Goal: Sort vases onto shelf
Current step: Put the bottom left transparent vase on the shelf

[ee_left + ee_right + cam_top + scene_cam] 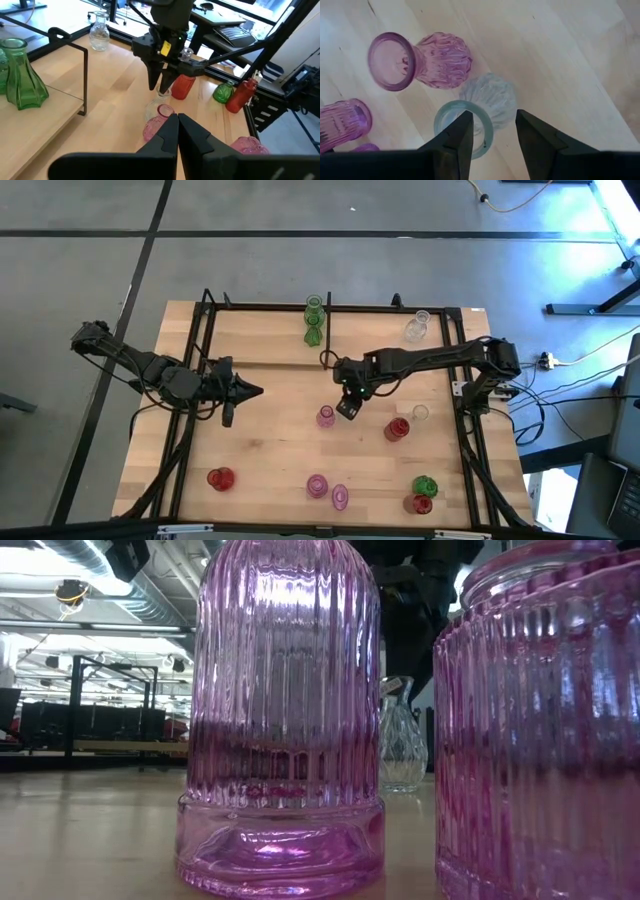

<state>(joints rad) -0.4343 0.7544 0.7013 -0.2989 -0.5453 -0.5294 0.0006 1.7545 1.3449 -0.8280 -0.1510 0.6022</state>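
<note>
From above, the left end effector (250, 391) hovers clenched and empty over the surface's (270, 470) left half. On the far shelf (260, 335) stand two green vases (314, 323) and a clear vase (417, 327). The right end effector (347, 409), at mid-surface, has its jaws parted beside a pink vase (326, 417). Its wrist camera shows a clear vase (481, 107) standing under the parted fingers (456, 137), which do not grip it. The low view alone is filled by two ribbed pink vases (285, 710) close up. No readable writing shows.
</note>
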